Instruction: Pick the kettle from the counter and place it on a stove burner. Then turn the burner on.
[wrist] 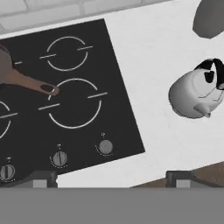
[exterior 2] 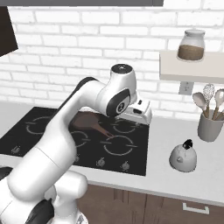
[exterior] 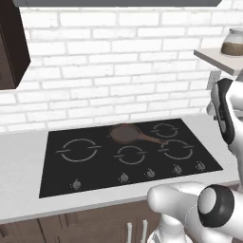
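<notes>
Kettle (exterior 2: 183,157) sat on the table (exterior 2: 166,131), well right of the open, empty gripper (wrist: 111,177) above the cooktop's (wrist: 65,94) edge.

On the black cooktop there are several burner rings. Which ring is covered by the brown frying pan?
The back centre ring: the frying pan sits on it, its handle pointing toward the front right ring. The other rings are bare.
</notes>
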